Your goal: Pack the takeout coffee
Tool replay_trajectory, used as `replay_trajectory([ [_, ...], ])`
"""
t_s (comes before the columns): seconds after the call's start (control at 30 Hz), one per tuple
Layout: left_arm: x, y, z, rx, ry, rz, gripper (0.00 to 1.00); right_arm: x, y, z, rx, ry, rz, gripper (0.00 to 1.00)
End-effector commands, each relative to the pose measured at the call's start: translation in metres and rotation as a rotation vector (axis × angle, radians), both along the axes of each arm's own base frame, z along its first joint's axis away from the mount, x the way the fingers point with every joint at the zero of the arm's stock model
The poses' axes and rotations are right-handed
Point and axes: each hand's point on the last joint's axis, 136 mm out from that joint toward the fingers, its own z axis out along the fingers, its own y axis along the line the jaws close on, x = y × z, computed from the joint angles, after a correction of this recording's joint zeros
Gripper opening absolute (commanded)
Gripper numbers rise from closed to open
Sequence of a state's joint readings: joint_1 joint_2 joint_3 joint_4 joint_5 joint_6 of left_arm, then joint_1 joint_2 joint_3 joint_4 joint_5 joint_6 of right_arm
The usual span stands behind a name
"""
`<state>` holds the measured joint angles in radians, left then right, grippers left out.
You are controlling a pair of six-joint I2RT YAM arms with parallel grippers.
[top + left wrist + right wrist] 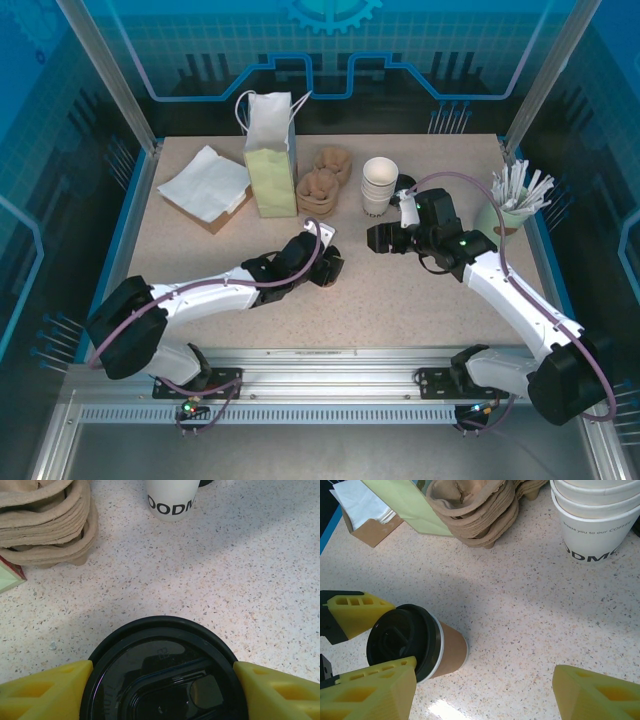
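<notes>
Left wrist cam looks down onto the black lid of the takeout coffee [160,672]. My left gripper [163,664] has its yellow fingers [47,690] spread to either side of that lid, right at the rim; I can't tell whether they press it or just flank it. Cup seems upright, approx mid-desk [420,310], a bit toward the near edge, well apart from the paper bag [270,160] that stands by the far edge, left of centre. My right gripper [485,670] hangs near the cup on its right w/ fingers spread wide & nothing btwn them but bare desk. I read the step as taking hold of the cup for the trip to the bag. To do it well I'd want the hold lower, on the brown paper wall under the lid, not on the lid itself: a lid pinched from the sides may pop off or let the cup drop out. Squeeze lightly, since the paper wall will prob dent. Keep it vertical on the lift, go high enough to clear the bag's top edge & handles, and watch the pulp carriers [318,188] & white cups [379,185] near the route. The right gripper looks free to steady the bag, which prob tips easily
</notes>
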<state>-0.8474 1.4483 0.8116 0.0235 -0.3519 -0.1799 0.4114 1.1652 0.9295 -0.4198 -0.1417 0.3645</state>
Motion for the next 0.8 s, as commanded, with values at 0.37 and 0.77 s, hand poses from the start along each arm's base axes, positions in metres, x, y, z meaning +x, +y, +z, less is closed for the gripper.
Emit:
replay_trajectory([
  [0.37, -0.002, -0.007, -0.009, 0.007, 0.029, -0.016, 0.71, -0.005, -0.002, 0.001, 0.000, 0.002, 0.006, 0.74],
  [0.77, -0.009, -0.005, -0.018, 0.025, 0.072, -0.006, 0.74, -0.005, -0.001, -0.002, 0.003, 0.009, 0.006, 0.74],
])
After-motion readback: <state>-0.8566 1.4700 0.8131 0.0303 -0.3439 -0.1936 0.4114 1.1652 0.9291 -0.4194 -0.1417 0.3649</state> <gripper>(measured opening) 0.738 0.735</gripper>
